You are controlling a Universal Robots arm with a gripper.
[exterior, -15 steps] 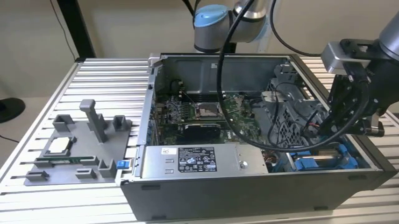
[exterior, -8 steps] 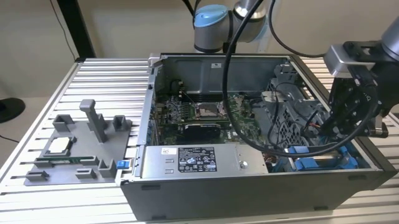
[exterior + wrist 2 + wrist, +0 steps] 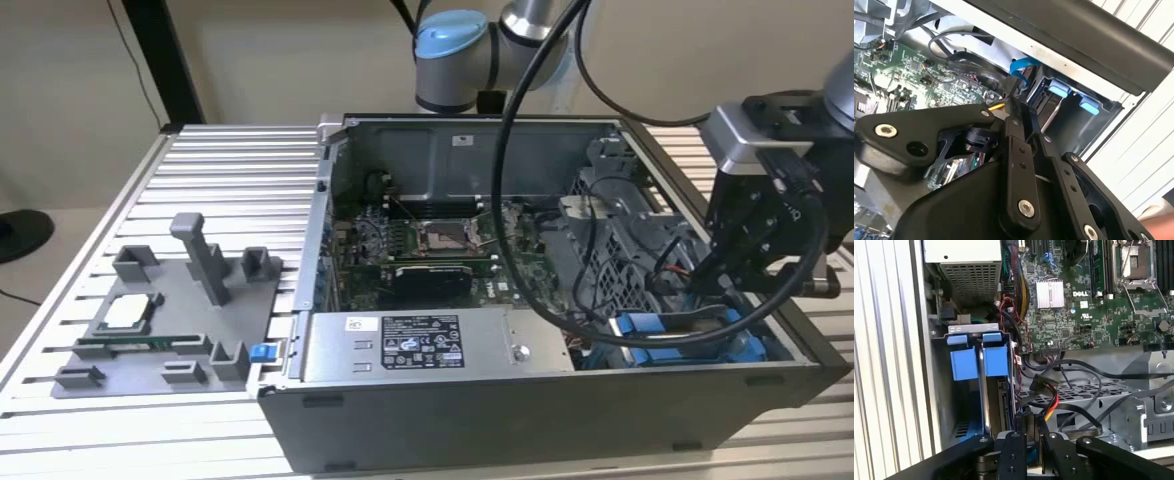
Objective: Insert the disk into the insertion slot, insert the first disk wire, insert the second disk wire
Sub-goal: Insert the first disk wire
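Disk is sitting upright in the slot, so that step is looking done. Gripper jaws are pinching narrow, seemingly on a wire just beside it; wiring is looking unfinished

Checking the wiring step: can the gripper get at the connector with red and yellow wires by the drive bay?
Probably yes: in the first wrist view the gripper sits just short of the connector with nothing between them, though black cables crowd close around it.
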